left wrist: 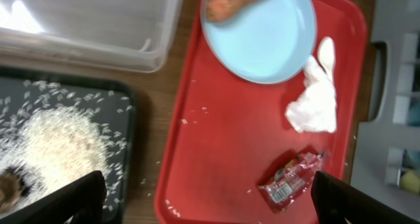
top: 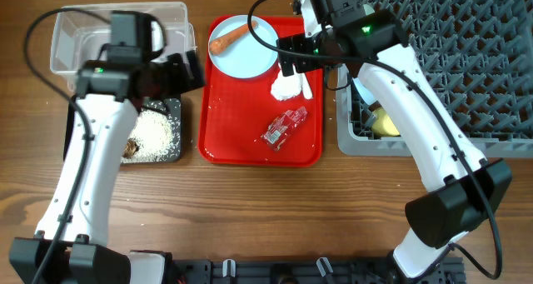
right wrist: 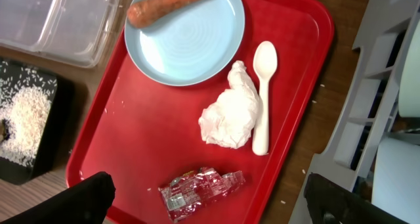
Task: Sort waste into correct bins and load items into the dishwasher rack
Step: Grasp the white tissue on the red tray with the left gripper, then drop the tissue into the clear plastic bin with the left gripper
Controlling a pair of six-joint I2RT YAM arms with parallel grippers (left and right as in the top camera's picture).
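Observation:
The pale blue plate [top: 246, 51] lies at the back left of the flat red tray [top: 225, 142], with the orange carrot [top: 226, 40] resting on it. A crumpled white napkin [right wrist: 230, 115] and the white spoon [right wrist: 262, 96] lie side by side on the tray. The red-and-clear wrapper [right wrist: 200, 191] sits nearer the front. White rice [top: 154, 132] and brown scraps [top: 131, 147] fill the black tray [top: 176, 109]. My left gripper [left wrist: 210, 204] hangs open and empty over the gap between the black tray and the red tray. My right gripper [right wrist: 210, 201] is open and empty above the napkin.
The clear tub [top: 75, 34] stands behind the black tray. The grey dishwasher rack [top: 466, 59] fills the right side, and a yellow cup [top: 385, 124] rests in its near left corner. Loose rice grains dot the wood and the red tray's left edge.

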